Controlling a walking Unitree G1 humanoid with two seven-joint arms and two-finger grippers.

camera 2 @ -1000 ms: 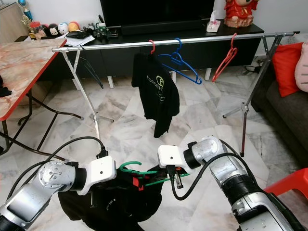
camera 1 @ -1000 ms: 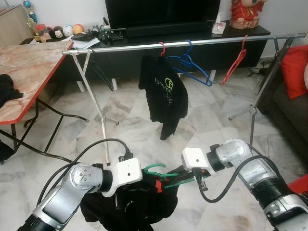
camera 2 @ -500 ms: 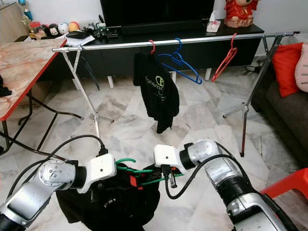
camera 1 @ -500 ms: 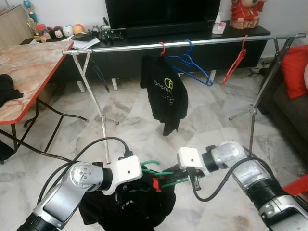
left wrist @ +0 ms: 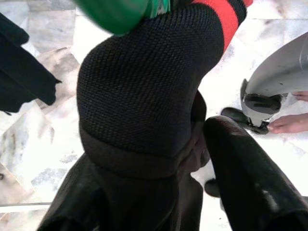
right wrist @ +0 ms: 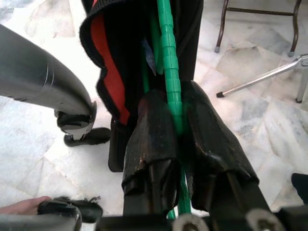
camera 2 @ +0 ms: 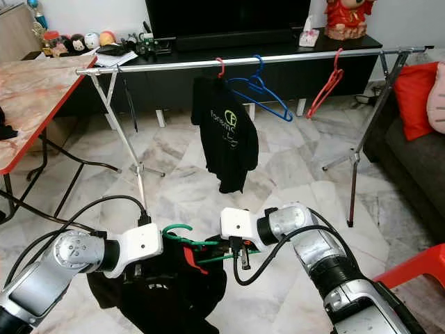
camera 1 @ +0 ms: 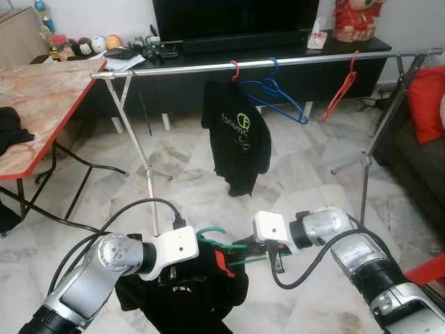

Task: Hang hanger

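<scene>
A green hanger [camera 1: 224, 244] carrying a black shirt [camera 1: 182, 296] with a red collar is held low in front of me, between both grippers. My right gripper [right wrist: 175, 103] is shut on the hanger's green bar [right wrist: 167, 48]. My left gripper [camera 1: 203, 255] grips the shirt's shoulder just under the hook; in the left wrist view the fabric [left wrist: 144, 96] bulges against one black finger [left wrist: 240, 163]. Ahead stands a metal clothes rail [camera 1: 313, 59] with a black printed shirt [camera 1: 240, 136], a blue hanger [camera 1: 281, 97] and a red hanger [camera 1: 341, 90] on it.
A red-edged marble-top table [camera 1: 42, 104] stands to the left. A dark TV console [camera 1: 334, 52] runs behind the rail. At right are a sofa with a red cushion [camera 1: 425, 104] and a red stool [camera 1: 427, 268]. A person's bare foot [left wrist: 288, 124] is on the floor nearby.
Both grippers have carried the green hanger a little left. The black shirt has unfolded and hangs lower, showing white lettering.
</scene>
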